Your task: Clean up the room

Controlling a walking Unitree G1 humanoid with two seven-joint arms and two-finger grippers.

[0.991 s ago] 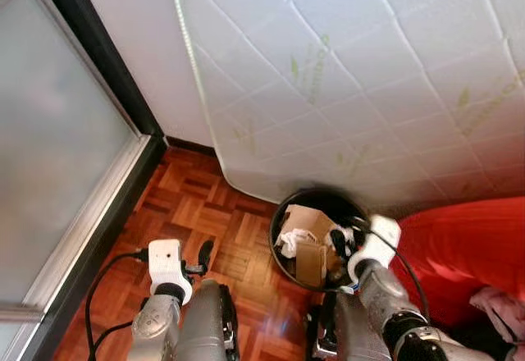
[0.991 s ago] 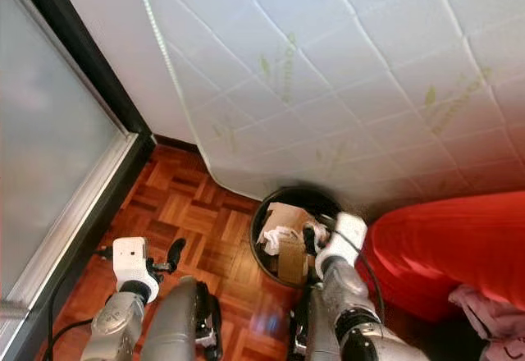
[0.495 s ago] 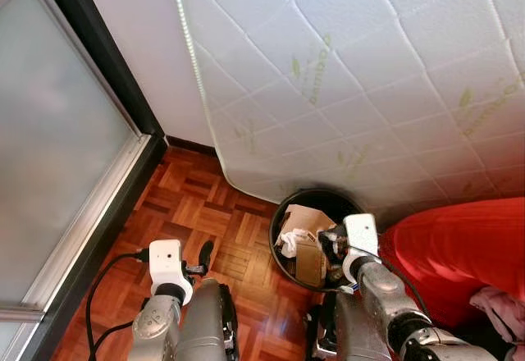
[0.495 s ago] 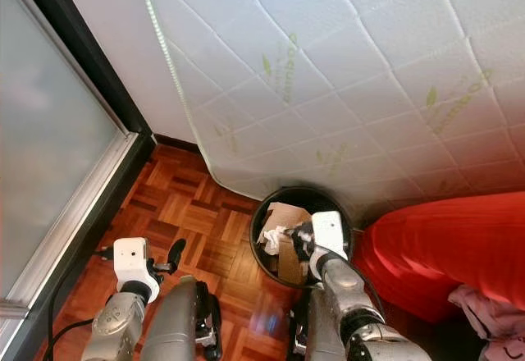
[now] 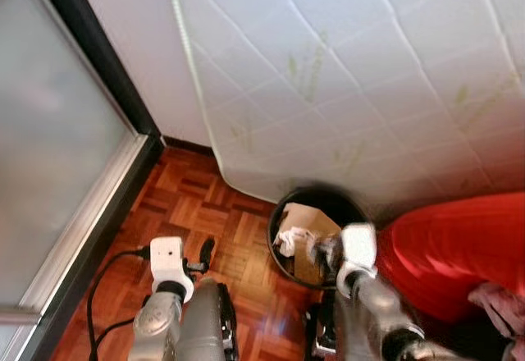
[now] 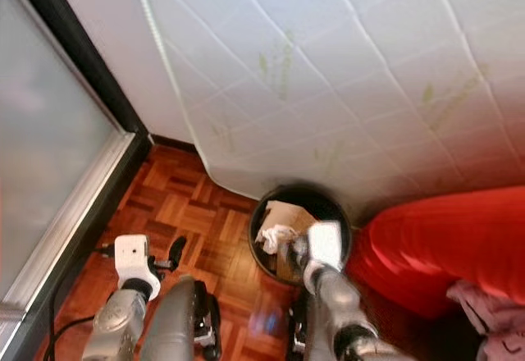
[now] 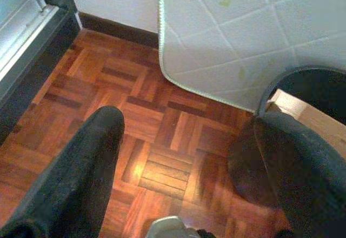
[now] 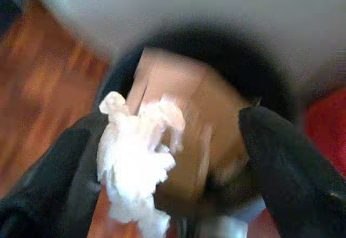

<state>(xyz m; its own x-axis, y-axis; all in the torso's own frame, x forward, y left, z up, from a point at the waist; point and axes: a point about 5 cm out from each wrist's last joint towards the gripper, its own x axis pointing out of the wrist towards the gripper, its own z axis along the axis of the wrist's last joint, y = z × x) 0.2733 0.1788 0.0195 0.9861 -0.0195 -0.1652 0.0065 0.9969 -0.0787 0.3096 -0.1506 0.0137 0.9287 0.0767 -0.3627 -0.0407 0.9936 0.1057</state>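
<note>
A round black trash bin (image 5: 273,242) stands on the parquet against the foot of a mattress. Inside it lie a brown cardboard box (image 5: 302,216) and a crumpled white paper (image 5: 289,240). My right gripper (image 5: 321,251) hovers over the bin's near right side. In the right wrist view its fingers (image 8: 281,162) stand wide apart, open, with the white paper (image 8: 138,167) between them and the cardboard (image 8: 184,86) below. My left gripper (image 5: 205,253) rests low beside my body, open, with bare floor between its fingers (image 7: 86,162).
A white quilted mattress (image 5: 369,74) leans on the wall behind the bin. A red cushion or cover (image 5: 451,250) lies right of the bin, with a pink cloth (image 5: 500,303) on it. A frosted glass door (image 5: 49,148) with a dark frame runs along the left.
My right gripper has swung leftward from the bin's right rim to above its contents. The picture is blurrier now. The left arm has not moved.
</note>
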